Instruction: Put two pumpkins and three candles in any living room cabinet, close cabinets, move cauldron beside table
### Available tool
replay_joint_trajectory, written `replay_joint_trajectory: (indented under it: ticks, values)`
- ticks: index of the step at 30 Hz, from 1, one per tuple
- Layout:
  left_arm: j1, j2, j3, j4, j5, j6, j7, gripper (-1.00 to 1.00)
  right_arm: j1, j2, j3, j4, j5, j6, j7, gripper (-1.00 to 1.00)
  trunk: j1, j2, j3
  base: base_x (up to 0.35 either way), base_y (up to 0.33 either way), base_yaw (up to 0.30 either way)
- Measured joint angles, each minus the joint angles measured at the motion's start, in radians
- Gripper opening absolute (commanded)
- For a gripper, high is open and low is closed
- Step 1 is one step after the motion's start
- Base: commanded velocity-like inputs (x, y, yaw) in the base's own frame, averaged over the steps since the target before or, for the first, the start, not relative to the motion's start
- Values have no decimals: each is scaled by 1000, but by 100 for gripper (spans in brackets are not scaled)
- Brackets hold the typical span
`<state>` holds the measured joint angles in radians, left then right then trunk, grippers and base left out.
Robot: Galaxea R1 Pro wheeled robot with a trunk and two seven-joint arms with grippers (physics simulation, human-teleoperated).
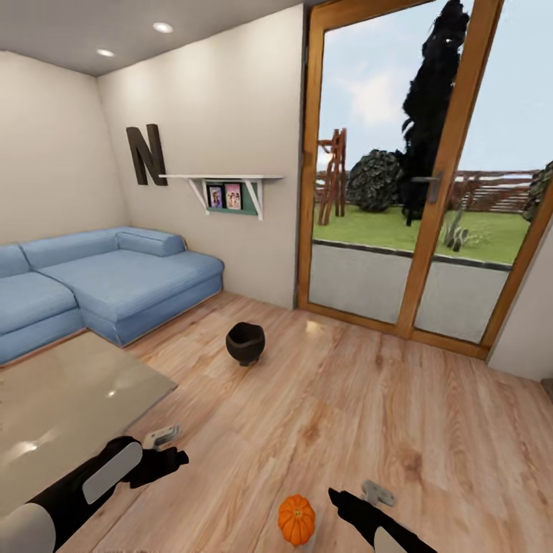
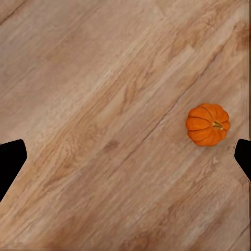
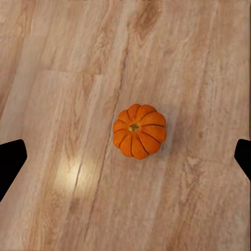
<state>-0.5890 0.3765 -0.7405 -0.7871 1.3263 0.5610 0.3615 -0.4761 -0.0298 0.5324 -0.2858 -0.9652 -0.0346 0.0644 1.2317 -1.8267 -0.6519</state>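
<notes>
Small round orange ribbed pumpkin [image 1: 296, 520] sits on wood plank floor [image 1: 369, 399] btwn both arms, nearer right gripper [image 1: 347, 501]. Right gripper's fingers spread wide, pumpkin [image 3: 139, 130] centred below. Left gripper [image 1: 170, 458] also spread, by glossy grey-olive low table [image 1: 69, 399]. Farther: round matte black cauldron [image 1: 245, 343] on floor, apart from table; blue sofa [image 1: 100, 280] beyond.

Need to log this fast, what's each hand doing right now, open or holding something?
Left hand: open, empty.
Right hand: open, empty, above the pumpkin on the floor.
</notes>
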Motion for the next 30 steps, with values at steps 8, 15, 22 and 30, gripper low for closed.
replay_joint_trajectory:
  ticks: [8, 15, 22, 30]
  values:
    - [0, -3, 0, 0, -1, 0, 1, 100, 0, 0, 0, 0, 0, -4, -1, 100, 0, 0, 0, 2, -198, 278]
    - [0, -3, 0, 0, -2, 0, 0, 100, 0, 0, 0, 1, 0, -4, -1, 100, 0, 0, 0, 0, -162, 290]
    - [0, -3, 0, 0, -3, 0, 0, 100, 0, 0, 0, 1, 0, -4, -1, 100, 0, 0, 0, 86, -97, 290]
    - [0, -3, 0, 0, -1, 0, 0, 100, 1, 0, 0, 0, 0, -4, 0, 100, 0, 0, 0, 72, -45, 283]
